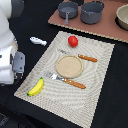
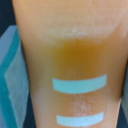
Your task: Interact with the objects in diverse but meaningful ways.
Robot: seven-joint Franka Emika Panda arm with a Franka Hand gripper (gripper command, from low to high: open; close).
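At the placemat's (image 1: 95, 80) near corner lies the banana (image 1: 35, 88): light, stiff toy plastic, curved and slick, best pinched mid-body across its width. Mid-mat: plate (image 1: 69, 66) between fork (image 1: 67, 80) and knife (image 1: 79, 56). Far edge: tomato (image 1: 73, 41), round, prone to roll. White piece (image 1: 37, 41) on the dark surface (image 1: 30, 25) beyond the mat. Wrist view is filled by golden-orange bread loaf (image 2: 70, 55); end effector state: closed on it.

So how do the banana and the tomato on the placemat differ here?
The banana is yellow, long and curved; the tomato is red and round. The banana lies at the placemat's near corner on the exterior view's left, beside the fork; the tomato sits at the far edge, beyond the plate. Both rest on the placemat, untouched.
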